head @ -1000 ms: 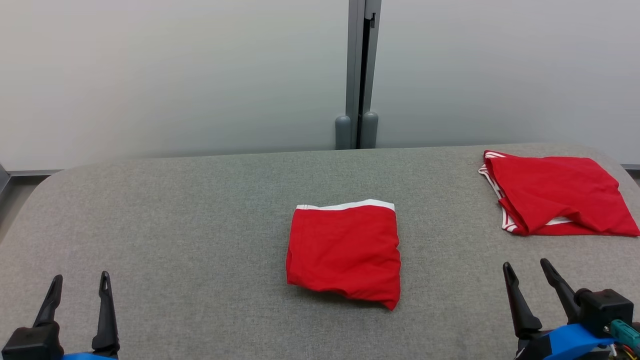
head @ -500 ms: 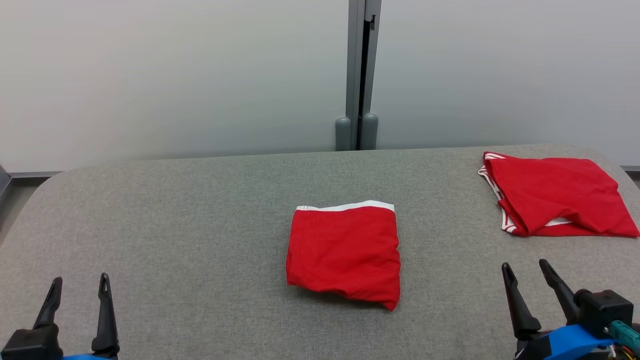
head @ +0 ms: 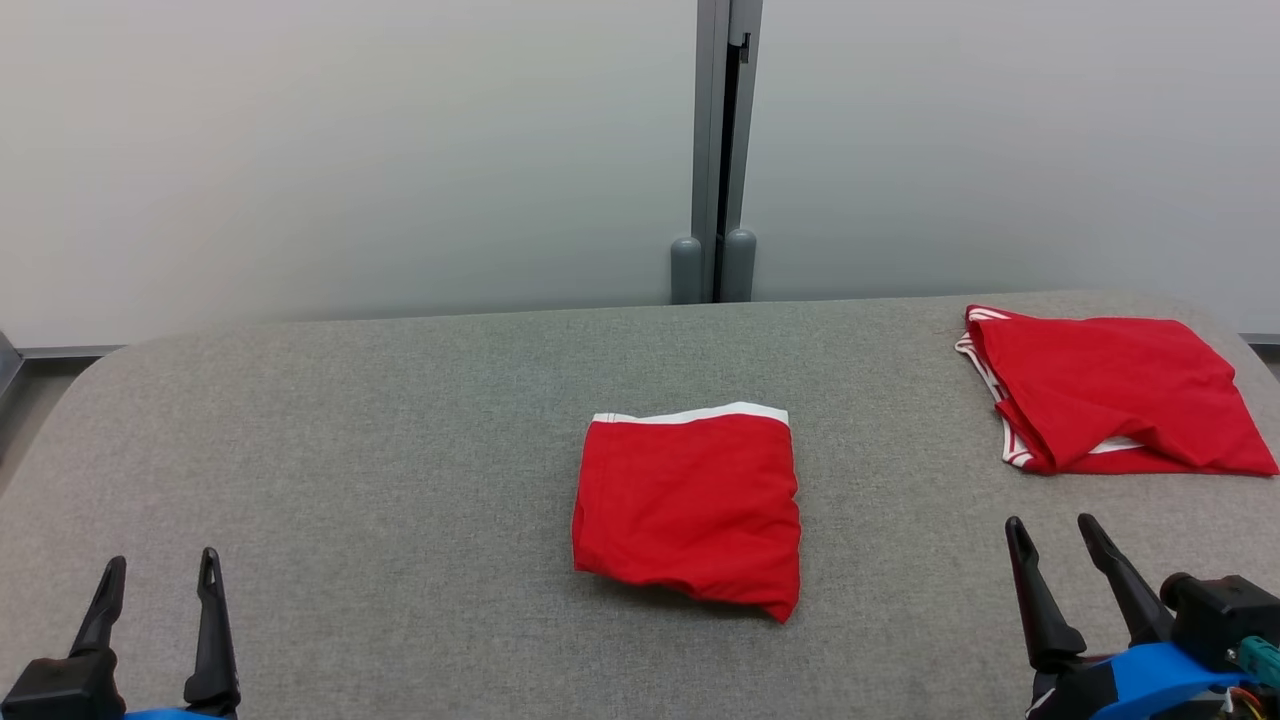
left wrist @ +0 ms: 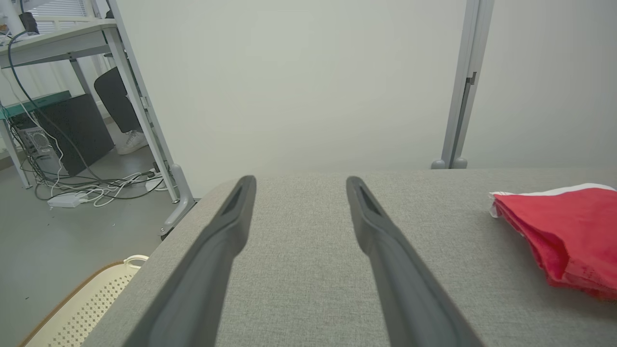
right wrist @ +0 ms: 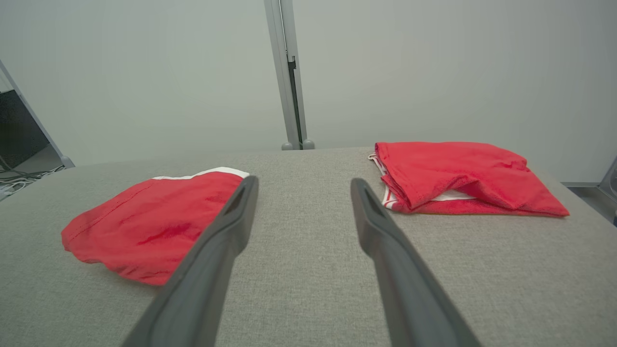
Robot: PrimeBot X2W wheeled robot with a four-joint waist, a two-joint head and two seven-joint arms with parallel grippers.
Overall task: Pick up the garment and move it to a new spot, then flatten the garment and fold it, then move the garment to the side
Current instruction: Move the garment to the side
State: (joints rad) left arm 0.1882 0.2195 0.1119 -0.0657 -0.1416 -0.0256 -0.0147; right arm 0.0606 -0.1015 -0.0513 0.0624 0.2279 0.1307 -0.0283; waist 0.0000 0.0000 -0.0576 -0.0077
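A red garment (head: 690,508) with a white waistband lies folded in a neat square at the middle of the grey table (head: 350,430); it also appears in the left wrist view (left wrist: 564,236) and the right wrist view (right wrist: 154,221). My left gripper (head: 160,572) stands open near the table's front left corner, with nothing between its fingers (left wrist: 299,185). My right gripper (head: 1050,537) is open at the front right, empty too (right wrist: 303,185). Both are well apart from the garment.
A second red garment (head: 1105,388) with white trim lies folded at the back right of the table (right wrist: 462,178). A grey post (head: 715,150) stands behind the table. Left of the table are a cream basket (left wrist: 82,303), a desk frame (left wrist: 144,115) and cables on the floor.
The left gripper has not moved. The right gripper has risen a little. The garments lie unchanged.
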